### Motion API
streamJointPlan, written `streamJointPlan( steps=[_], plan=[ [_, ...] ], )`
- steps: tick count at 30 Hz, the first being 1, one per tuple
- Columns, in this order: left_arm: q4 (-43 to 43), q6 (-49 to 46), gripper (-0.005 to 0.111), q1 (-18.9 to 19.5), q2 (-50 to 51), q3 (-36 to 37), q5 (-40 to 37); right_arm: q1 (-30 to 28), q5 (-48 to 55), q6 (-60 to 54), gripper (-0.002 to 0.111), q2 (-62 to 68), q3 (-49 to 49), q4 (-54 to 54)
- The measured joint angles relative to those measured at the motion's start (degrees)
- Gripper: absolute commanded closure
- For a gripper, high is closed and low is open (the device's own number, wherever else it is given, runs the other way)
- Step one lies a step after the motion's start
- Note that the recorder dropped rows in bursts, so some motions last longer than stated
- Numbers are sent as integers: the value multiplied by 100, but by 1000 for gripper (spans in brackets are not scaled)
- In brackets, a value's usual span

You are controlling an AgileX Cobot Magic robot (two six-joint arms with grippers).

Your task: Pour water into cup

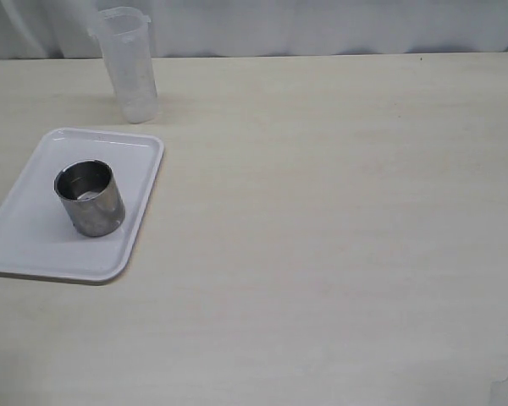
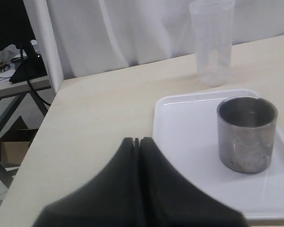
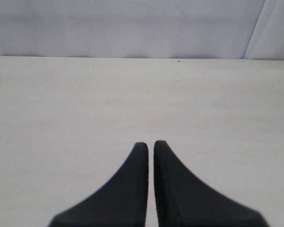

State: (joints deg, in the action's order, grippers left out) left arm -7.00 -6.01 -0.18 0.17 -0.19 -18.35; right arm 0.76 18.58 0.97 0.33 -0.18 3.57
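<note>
The steel cup (image 1: 89, 199) (image 2: 247, 134) stands upright on a white tray (image 1: 34, 228) (image 2: 184, 127) at the left of the table. Behind the tray a tall translucent beaker (image 1: 129, 65) (image 2: 212, 41) stands on the table; the water in it is too faint to make out. My left gripper (image 2: 137, 140) is shut with nothing in it, its tips short of the tray, well short of the cup. My right gripper (image 3: 150, 144) is shut and empty over bare tabletop. Neither gripper shows in the exterior view.
The pale wooden table (image 1: 322, 211) stretches wide to the right of the tray. A white curtain (image 1: 322, 25) hangs behind the far edge. In the left wrist view the table's side edge (image 2: 42, 123) drops off beside a white post (image 2: 45, 42) and a cluttered desk.
</note>
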Motion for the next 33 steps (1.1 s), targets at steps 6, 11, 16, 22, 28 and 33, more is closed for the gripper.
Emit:
streamJointPlan(
  steps=[6,11,16,22,28,33],
  plan=[
    [0,0,107,0,0,0,0,0,0,0,104,0,0,0],
    [0,192,107,0,0,0,0,0,0,0,104,0,0,0],
    [0,257,107,-41,0,0,0,0,0,0,104,0,0,0],
    [0,272,107,-69,0,0,-4,0,0,0,104,0,0,0],
    [0,272,107,-69,0,0,-4,0,0,0,104,0,0,0],
    [0,272,107,-69,0,0,-4,0,0,0,104,0,0,0]
  ],
)
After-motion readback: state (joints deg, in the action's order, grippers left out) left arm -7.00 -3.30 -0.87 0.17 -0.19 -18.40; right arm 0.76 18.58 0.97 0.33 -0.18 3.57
